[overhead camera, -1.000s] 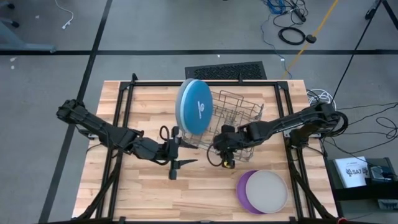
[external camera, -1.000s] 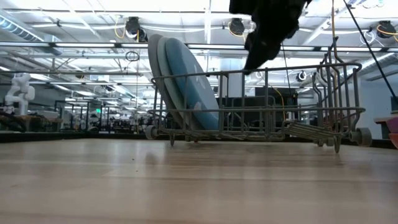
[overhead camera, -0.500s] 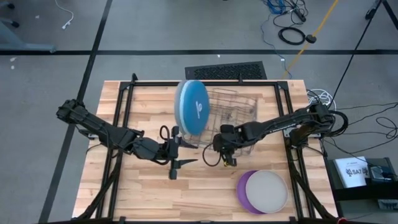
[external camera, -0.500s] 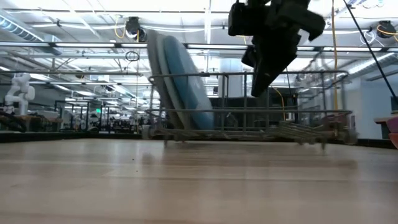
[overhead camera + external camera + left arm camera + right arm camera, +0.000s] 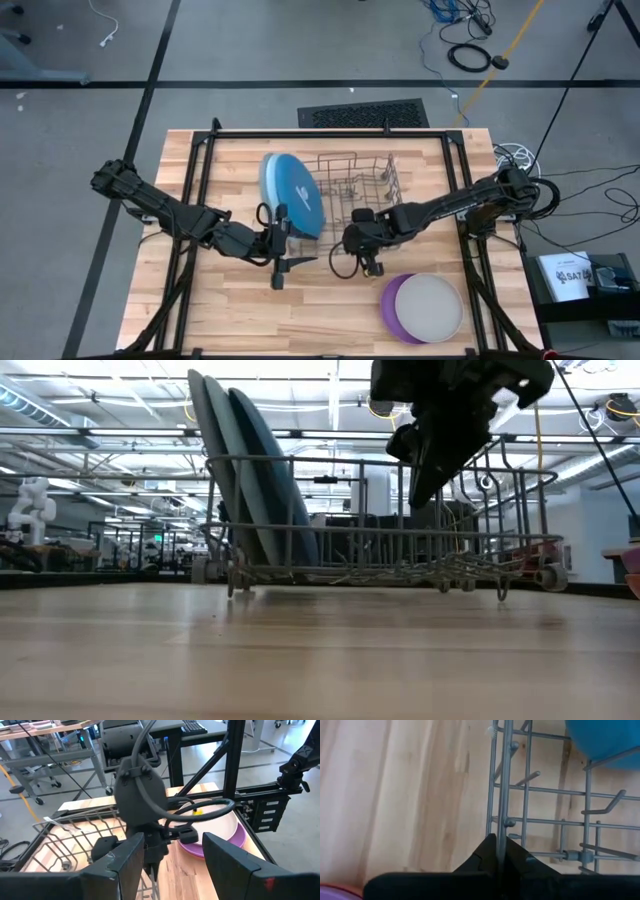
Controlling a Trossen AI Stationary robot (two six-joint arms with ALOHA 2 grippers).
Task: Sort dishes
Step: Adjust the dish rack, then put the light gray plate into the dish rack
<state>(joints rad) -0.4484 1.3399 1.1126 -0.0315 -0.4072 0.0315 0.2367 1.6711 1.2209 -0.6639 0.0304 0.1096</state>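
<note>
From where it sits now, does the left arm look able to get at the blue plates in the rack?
Probably yes: the left gripper, fingers open, sits just beside the blue plates, nothing lying between. The right gripper grips the wire rack farther along.

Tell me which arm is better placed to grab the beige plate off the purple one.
Left, probably. The right gripper is shut on the dish rack; the left gripper is open and free. The beige plate lies on the purple plate.

Bright, even light falls from ceiling strips, which glare white in the low view, leaving the right hand (image 5: 445, 435) a dark silhouette. Shadows on the tabletop (image 5: 240, 310) are soft. The right wrist view is slightly blurred (wood grain smeared).
</note>
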